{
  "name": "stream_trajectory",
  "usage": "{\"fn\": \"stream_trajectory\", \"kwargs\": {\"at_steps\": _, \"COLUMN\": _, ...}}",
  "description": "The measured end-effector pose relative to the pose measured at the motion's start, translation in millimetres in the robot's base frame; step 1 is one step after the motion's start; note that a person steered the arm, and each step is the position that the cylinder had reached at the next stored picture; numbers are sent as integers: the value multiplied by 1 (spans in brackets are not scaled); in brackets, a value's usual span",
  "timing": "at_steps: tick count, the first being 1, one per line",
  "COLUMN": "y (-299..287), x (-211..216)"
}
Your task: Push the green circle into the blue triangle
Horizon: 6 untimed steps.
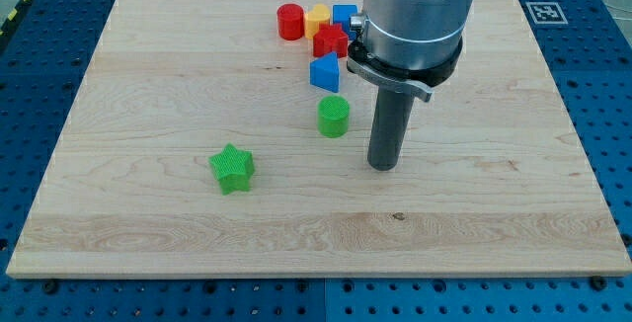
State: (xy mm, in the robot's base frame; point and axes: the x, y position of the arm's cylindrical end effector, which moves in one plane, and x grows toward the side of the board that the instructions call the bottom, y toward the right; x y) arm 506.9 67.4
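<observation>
The green circle [334, 117] stands on the wooden board just below the blue triangle [324, 73], with a small gap between them. My tip [383, 166] rests on the board to the right of and a little below the green circle, not touching it. The rod rises from there into the large grey arm body at the view's top.
A green star [233, 168] lies to the lower left. Near the view's top sits a cluster: a red circle [290, 22], a yellow block [317, 20], a blue block [344, 15] and a red block [331, 41]. The board's [148, 223] edges border a blue perforated table.
</observation>
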Motion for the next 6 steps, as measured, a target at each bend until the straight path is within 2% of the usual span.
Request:
{"fn": "stream_trajectory", "kwargs": {"at_steps": 3, "y": -17, "x": -3}}
{"fn": "stream_trajectory", "kwargs": {"at_steps": 6, "y": -23, "x": -39}}
